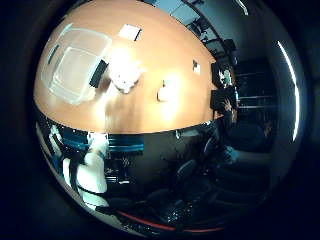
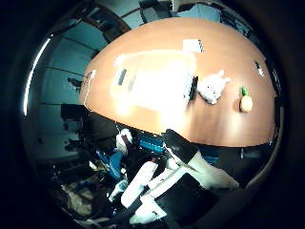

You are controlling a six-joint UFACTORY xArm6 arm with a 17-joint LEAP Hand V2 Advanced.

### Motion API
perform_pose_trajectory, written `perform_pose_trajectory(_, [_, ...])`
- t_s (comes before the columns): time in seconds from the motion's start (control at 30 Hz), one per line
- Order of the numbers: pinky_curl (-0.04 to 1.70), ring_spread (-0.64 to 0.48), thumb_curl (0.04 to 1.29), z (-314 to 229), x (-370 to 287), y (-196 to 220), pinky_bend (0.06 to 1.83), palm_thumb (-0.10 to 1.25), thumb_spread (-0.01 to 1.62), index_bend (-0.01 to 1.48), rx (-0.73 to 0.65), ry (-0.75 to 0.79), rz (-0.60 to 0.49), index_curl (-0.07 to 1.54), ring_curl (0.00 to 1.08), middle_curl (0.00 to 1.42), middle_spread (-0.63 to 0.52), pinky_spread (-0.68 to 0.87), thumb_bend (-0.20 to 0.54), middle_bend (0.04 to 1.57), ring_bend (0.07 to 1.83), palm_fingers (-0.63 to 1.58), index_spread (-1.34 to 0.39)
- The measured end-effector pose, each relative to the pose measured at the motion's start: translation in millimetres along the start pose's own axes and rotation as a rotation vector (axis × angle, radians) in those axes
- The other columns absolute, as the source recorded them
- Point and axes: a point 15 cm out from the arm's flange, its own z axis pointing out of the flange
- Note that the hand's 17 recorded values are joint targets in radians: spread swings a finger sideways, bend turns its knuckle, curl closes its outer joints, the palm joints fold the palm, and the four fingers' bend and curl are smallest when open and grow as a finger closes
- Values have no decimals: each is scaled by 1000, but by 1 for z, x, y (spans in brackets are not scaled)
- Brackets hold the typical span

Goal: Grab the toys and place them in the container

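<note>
The hand (image 2: pixel 190 176) hangs off the desk's (image 2: pixel 228 129) near edge, well above it, fingers loosely extended and holding nothing. Nearest lies the white plush toy (image 2: pixel 212 88), just beside the clear container (image 2: pixel 157 81); the small orange toy (image 2: pixel 246 101) lies farther along, its green tip pointing away

The hand (image 2: pixel 181 176) is held well above the table, its palm facing down and across it. White and black parts of the robot's arm and body reach into both palm views, lying beyond the desk's edge. The fingers touch nothing; the hand is empty and clear of everything.
</note>
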Motion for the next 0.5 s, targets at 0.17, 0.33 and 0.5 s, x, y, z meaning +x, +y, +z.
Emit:
perform_pose_trajectory(0.17, [305, 213, 283, 12, 3, -1, 347, 600, 1055, 186, -33, -1, -77, 340, 235, 260, 79, 415, -28, 176, 196, 136, -414])
perform_pose_trajectory(0.33, [308, 210, 275, 24, 32, -2, 356, 555, 1045, 176, -75, 9, -43, 331, 238, 266, 83, 410, -26, 180, 197, 123, -399])
perform_pose_trajectory(0.5, [310, 217, 272, 33, 75, -3, 364, 521, 1033, 177, -82, 48, -13, 321, 246, 270, 83, 410, -29, 181, 198, 117, -397])
